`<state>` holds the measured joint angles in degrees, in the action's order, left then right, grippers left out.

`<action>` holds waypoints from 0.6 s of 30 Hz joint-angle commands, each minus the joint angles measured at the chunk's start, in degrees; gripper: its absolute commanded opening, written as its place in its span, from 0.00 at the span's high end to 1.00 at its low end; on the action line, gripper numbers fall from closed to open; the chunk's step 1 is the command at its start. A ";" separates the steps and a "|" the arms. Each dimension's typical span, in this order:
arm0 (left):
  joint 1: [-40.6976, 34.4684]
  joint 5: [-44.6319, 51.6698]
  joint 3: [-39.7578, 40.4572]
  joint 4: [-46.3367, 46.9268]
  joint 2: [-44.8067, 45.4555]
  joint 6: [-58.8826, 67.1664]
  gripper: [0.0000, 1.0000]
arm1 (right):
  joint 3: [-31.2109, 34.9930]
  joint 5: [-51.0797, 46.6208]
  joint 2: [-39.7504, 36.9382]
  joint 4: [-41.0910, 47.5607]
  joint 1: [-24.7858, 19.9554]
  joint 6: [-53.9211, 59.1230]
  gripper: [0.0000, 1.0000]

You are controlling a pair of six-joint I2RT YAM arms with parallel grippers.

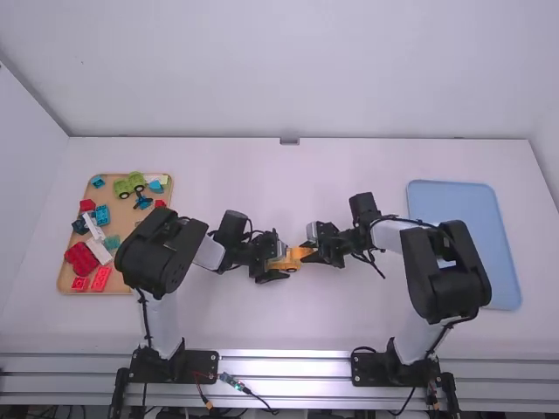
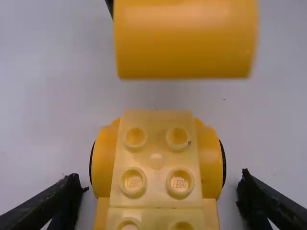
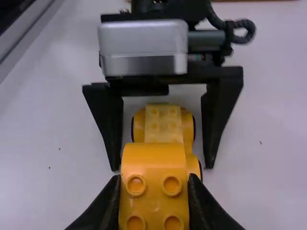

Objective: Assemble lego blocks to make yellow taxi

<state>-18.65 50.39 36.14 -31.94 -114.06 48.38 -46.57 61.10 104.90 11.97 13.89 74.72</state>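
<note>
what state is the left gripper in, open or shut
Open: the left gripper has its fingers apart, a gap on each side of the yellow wheeled base.

**Face to Face, One Spread, One Closed**

Through my high view, I had the left arm (image 1: 163, 255) leaning toward eleven o'clock from its base, then bent so the left gripper (image 1: 281, 262) pointed to three, fingers parted. I had the right arm (image 1: 447, 271) leaning toward one, with the right gripper (image 1: 307, 251) aimed at nine, fingers clamped, near its partner.
</note>
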 commanded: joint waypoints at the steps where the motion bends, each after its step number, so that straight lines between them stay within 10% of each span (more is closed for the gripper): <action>1: 0.04 -1.60 -0.44 -0.07 -0.70 0.07 0.24 | -0.98 1.14 0.87 -1.33 1.88 -2.45 0.92; 18: -0.20 -1.60 -1.31 -0.07 -0.70 2.82 0.57 | -0.31 -5.68 3.48 -13.75 8.28 -14.91 0.97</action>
<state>-18.65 50.28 36.10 -32.32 -114.06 49.71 -46.54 55.68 106.15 -1.48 22.24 62.85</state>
